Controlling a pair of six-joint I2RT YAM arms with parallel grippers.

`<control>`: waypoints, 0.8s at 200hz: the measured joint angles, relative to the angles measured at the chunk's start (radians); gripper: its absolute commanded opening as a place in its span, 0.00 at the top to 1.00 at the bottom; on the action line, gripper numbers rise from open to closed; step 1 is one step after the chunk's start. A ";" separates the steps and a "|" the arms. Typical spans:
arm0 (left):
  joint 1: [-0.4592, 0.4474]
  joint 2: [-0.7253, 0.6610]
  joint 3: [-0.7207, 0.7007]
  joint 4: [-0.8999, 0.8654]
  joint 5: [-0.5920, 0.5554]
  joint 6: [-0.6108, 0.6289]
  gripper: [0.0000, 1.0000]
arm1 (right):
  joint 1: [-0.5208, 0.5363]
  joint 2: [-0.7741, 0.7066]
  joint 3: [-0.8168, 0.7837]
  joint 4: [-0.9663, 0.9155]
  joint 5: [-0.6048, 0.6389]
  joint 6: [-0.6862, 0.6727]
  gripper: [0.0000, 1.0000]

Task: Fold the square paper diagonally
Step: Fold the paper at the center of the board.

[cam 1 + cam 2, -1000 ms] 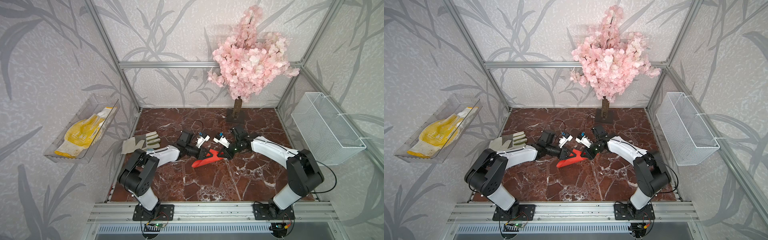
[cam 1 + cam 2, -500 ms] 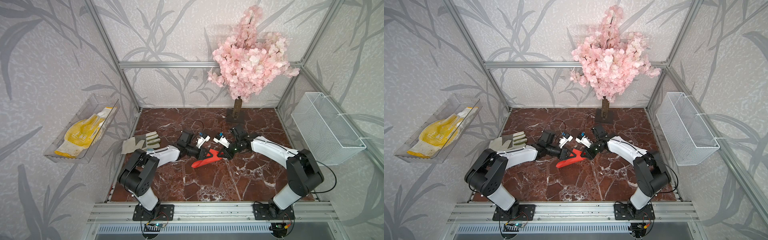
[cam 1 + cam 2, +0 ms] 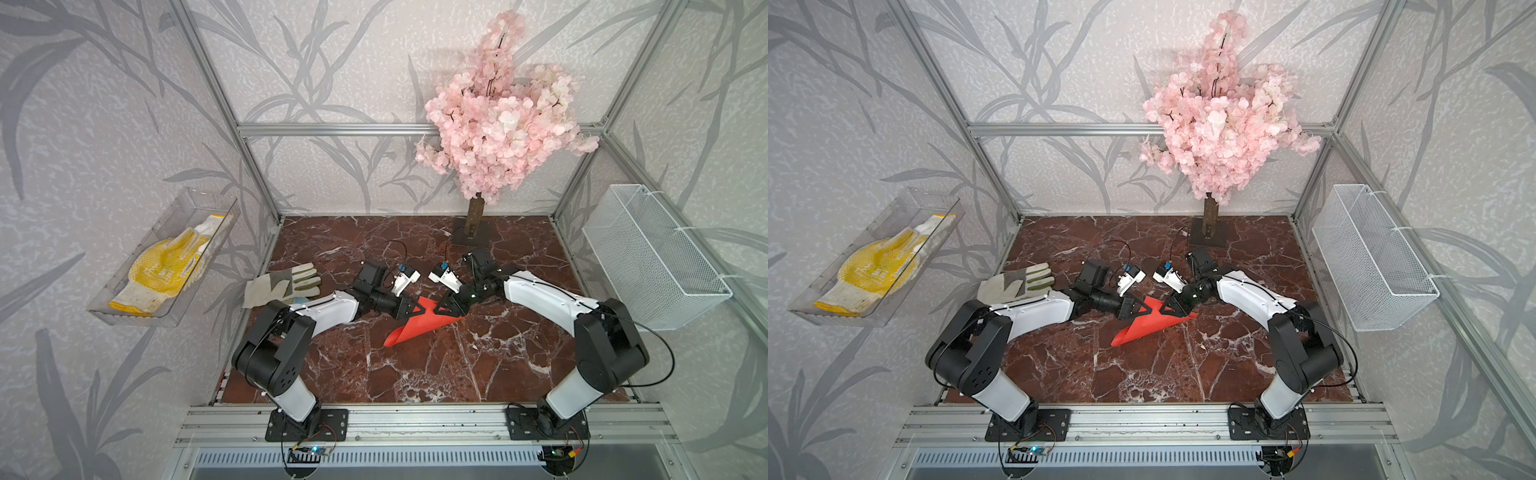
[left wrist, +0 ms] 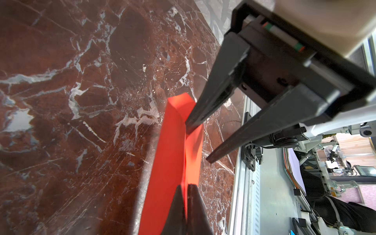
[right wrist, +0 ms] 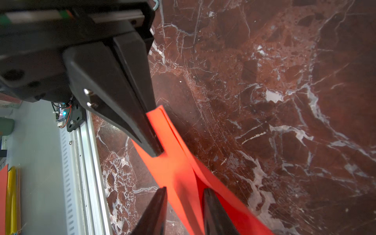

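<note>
Handover at the middle of a dark red marble table (image 3: 457, 365). At the far left, a pale grey work glove (image 3: 282, 286) lies flat, well apart from the action. Next comes the left gripper (image 3: 420, 310), which has just pinched shut on the square paper (image 3: 415, 328). The left wrist view shows its jaws closed tight on the red-orange sheet.

The paper sits mid-table between both arms, doubled over loosely. Its rounded bend is not yet creased, and its pointed end reaches toward the near left.

To its right, the right gripper (image 3: 439, 309) was clamped a second ago and now stands with jaws apart. The sheet passes between its fingers (image 5: 213, 209) without being squeezed. Judging from this, the hold has passed to the left arm, freeing the right arm to press a crease.

In the right wrist view, two paper edges run close together, nearly matched. Bare marble on the near side of the paper gives room to lay it down. A pink blossom tree (image 3: 498, 124) stands at the far right, clear of both arms.
</note>
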 measured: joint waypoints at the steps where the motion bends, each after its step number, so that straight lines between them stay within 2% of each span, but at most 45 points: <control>1: 0.000 -0.003 0.000 -0.001 -0.001 0.002 1.00 | -0.001 0.000 0.000 0.000 -0.003 -0.002 0.60; 45: 0.000 -0.093 -0.024 -0.035 -0.042 0.054 1.00 | -0.029 -0.041 -0.003 -0.026 -0.039 -0.019 0.50; 71: -0.008 -0.174 -0.076 -0.056 -0.091 0.098 1.00 | -0.060 -0.158 -0.051 0.018 -0.048 -0.020 0.39; 90: -0.025 -0.237 -0.119 -0.058 -0.128 0.130 1.00 | -0.080 -0.277 -0.137 0.107 -0.050 -0.017 0.35; 122: -0.056 -0.288 -0.148 -0.051 -0.185 0.181 1.00 | -0.081 -0.401 -0.338 0.336 -0.107 -0.043 0.34; 140: -0.069 -0.293 -0.162 -0.047 -0.226 0.211 1.00 | -0.068 -0.412 -0.425 0.428 -0.129 -0.059 0.41; 160: -0.080 -0.308 -0.198 -0.037 -0.276 0.248 1.00 | -0.052 -0.394 -0.438 0.462 -0.138 -0.080 0.47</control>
